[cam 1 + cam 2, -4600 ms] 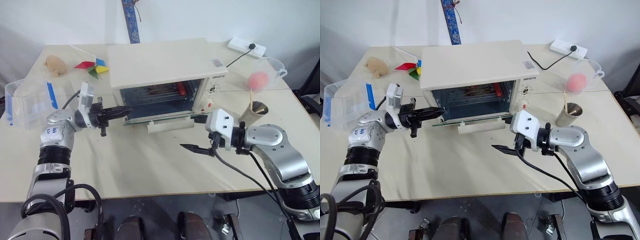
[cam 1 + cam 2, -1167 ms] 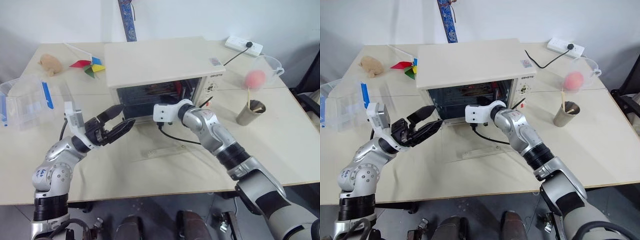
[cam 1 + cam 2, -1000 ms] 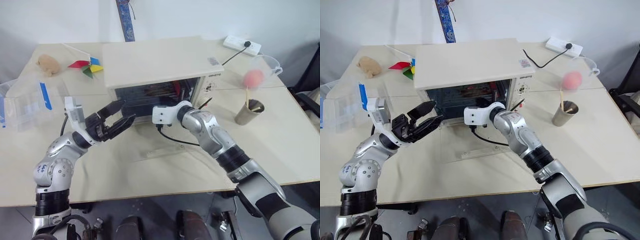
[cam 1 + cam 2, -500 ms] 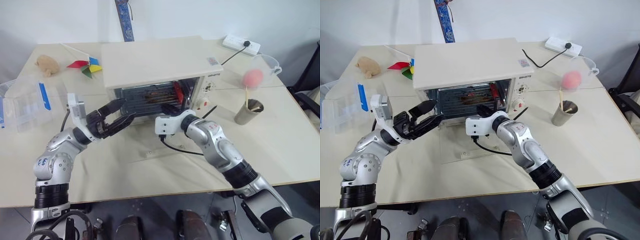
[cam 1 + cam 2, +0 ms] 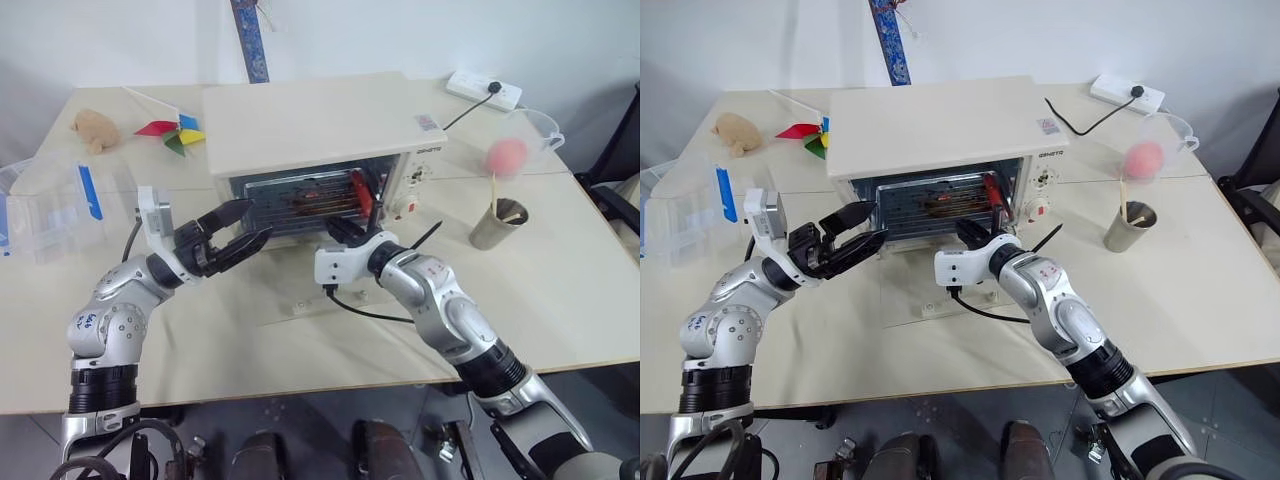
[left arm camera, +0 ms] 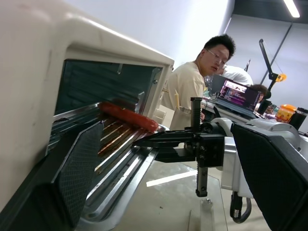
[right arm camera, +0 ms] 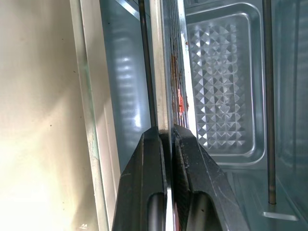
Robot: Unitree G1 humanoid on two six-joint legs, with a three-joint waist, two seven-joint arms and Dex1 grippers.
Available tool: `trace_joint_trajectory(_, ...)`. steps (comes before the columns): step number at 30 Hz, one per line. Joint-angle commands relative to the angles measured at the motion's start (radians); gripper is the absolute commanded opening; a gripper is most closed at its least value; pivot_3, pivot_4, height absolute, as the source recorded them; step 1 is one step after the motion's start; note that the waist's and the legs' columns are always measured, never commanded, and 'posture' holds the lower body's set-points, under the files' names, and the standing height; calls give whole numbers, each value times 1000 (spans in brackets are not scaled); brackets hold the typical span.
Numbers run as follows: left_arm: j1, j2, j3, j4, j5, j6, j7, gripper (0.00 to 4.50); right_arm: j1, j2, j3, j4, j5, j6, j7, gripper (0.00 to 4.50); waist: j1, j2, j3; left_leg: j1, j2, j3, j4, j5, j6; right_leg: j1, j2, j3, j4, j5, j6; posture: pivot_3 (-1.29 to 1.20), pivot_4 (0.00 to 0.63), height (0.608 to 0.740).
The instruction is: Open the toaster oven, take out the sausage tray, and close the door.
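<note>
The cream toaster oven [image 5: 310,125] stands mid-table with its glass door [image 5: 905,285] folded down flat on the table in front. The silver sausage tray [image 5: 295,198] sticks partway out of the opening, and the red sausage [image 5: 358,187] lies at its right end. My right gripper [image 5: 336,228] is shut on the tray's front rim; in the right wrist view its fingers [image 7: 154,163] pinch the thin metal edge [image 7: 166,96]. My left gripper [image 5: 258,220] hovers open just off the tray's left front corner, touching nothing.
A clear plastic box with blue latches [image 5: 50,205] sits at the left edge. A pinwheel [image 5: 180,135] and a plush toy [image 5: 88,125] lie behind it. On the right are a cup with sticks [image 5: 497,225], a jug [image 5: 525,140] and a power strip [image 5: 483,90]. A person [image 6: 192,91] sits beyond the table.
My right gripper has drawn back from the oven mouth toward me, and the tray has slid out with it. The left gripper has stayed where it was, open.
</note>
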Motion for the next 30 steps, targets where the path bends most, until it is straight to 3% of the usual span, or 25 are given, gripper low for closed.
trace_joint_trajectory(1,-8,22,9,-20,-2,-1,-12,4500,12,6,-24,-138,4,-18,3,3,0,0,0,0,0,0,0,0,0,0,0,0,0,0,0,0,150,740)
trace_joint_trajectory(12,52,66,23,-66,-15,11,-37,4500,107,-49,-59,-260,-3,-54,32,3,5,0,0,0,0,0,0,0,0,0,0,0,0,0,0,0,150,740)
trace_joint_trajectory(23,207,210,111,-130,-7,12,-80,4500,153,-81,-96,-311,27,-133,13,3,4,0,0,0,0,0,0,0,0,0,0,0,0,0,0,0,150,740)
trace_joint_trajectory(30,254,232,137,-146,-13,18,-72,4500,184,-100,-119,-335,44,-187,9,3,10,0,0,0,0,0,0,0,0,0,0,1,0,0,0,0,150,740)
